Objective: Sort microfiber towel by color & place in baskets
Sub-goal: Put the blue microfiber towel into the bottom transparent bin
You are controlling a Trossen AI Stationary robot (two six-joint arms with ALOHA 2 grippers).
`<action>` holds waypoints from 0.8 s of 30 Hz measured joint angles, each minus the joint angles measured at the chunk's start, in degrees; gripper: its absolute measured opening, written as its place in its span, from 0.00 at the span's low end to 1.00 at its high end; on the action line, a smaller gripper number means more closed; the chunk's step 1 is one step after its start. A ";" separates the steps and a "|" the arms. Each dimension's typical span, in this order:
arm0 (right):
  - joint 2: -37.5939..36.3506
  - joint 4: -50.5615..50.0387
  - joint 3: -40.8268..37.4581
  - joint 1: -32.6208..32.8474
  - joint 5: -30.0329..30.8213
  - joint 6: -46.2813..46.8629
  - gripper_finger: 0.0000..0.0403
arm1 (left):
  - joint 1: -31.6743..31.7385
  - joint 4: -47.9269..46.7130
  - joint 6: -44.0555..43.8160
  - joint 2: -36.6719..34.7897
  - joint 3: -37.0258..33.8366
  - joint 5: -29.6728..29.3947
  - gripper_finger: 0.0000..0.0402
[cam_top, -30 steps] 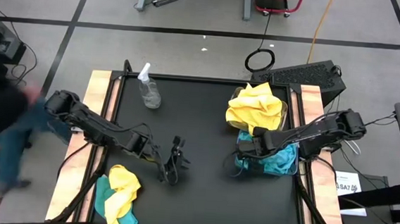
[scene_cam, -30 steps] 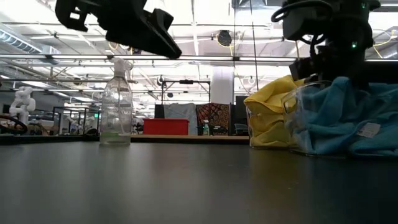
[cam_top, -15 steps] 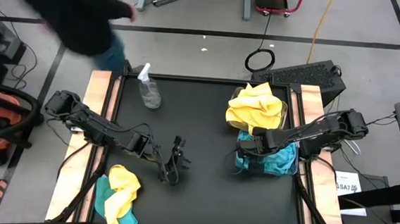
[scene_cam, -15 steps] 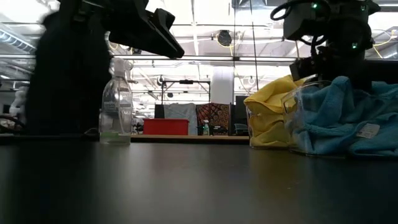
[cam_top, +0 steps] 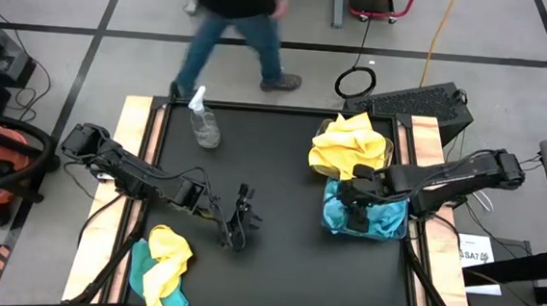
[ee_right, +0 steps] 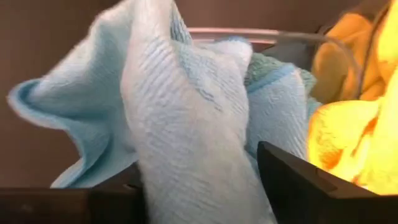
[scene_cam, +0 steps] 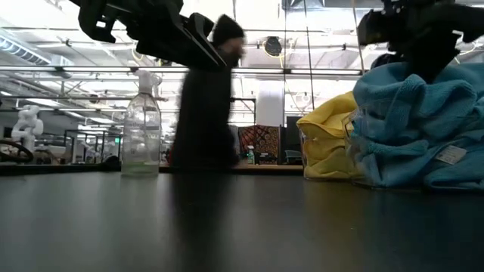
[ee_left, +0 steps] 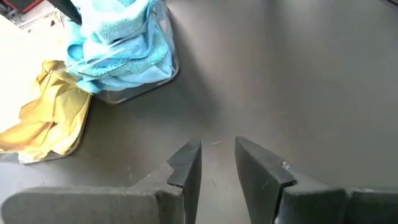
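Right claw point(cam_top: 358, 209) sits over the blue bin point(cam_top: 365, 217) at the right side of the worktop point(cam_top: 282, 163), just above the teal towels point(cam_top: 385, 217) heaped in it. In the right wrist view a teal towel point(ee_right: 186, 124) lies between the two dark fingers point(ee_right: 298, 180); fingers look spread, can't tell if they pinch it.

Yellow bin point(cam_top: 351, 154) stands just behind the blue bin, touching it, stuffed with yellow towels point(cam_top: 347, 139) that spill over the rim. In the low view the teal heap point(scene_cam: 416, 128) rises higher than the yellow heap point(scene_cam: 329, 143).

Left claw point(cam_top: 240, 223) hovers over the bare middle of the worktop, nothing in it. Left wrist view: fingers point(ee_left: 186, 165) narrowly apart, gap empty.

Loose pile point(cam_top: 159, 266) of yellow and teal towels lies at the near left corner of the worktop, well apart from both bins and not sorted.

Spray bottle point(cam_top: 201, 119) stands upright at the far left of the worktop. A person point(cam_top: 230, 20) walks on the floor beyond the far edge, blurred; in the low view they show as a dark figure point(scene_cam: 204, 98) just beside the bottle point(scene_cam: 141, 125).
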 joint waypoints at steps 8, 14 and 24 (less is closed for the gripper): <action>-4.70 -2.21 1.01 0.00 0.05 0.11 0.59 | -0.02 0.37 0.00 0.00 0.00 0.00 0.26; -7.48 -2.08 1.03 0.02 -1.23 0.49 0.58 | 0.00 0.39 0.02 0.00 0.00 0.01 0.26; -10.76 -2.04 1.05 0.02 -1.76 0.19 0.43 | 0.74 0.46 0.04 0.00 0.00 0.02 0.26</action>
